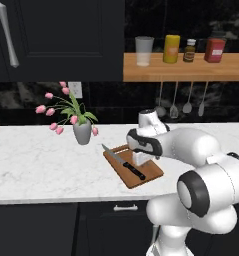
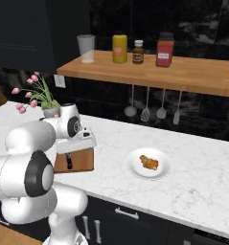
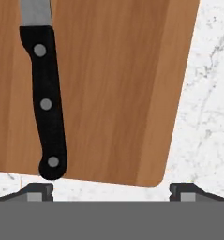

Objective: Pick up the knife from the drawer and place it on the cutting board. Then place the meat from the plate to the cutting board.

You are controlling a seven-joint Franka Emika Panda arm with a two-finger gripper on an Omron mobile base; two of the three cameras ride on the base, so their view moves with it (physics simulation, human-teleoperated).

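A white robot arm with dark joints reaches over a white marbled counter [image 1: 36,170], its gripper [image 3: 111,191] pointing down above a brown wooden cutting board [image 1: 141,172]. In the hand view the two dark fingertips [image 3: 37,191] stand wide apart with nothing between them, so the hand is open and empty. Just beyond them lies the knife [image 3: 44,93], flat on the board: a smooth black handle with three silver rivets, its butt at the board's near edge close to one fingertip, and a silver blade running away along the wood grain. In the left base view the knife [image 1: 122,162] lies diagonally across the board. To the arm's right, well apart from the board, a plain round white plate [image 2: 149,164] holds the meat [image 2: 149,162], a small oblong tan lump. A grey vase of pink tulips [image 1: 82,131] stands behind the board. Farther back, a wooden shelf [image 2: 183,72] carries a glass and three jars; their labels are too small to read.
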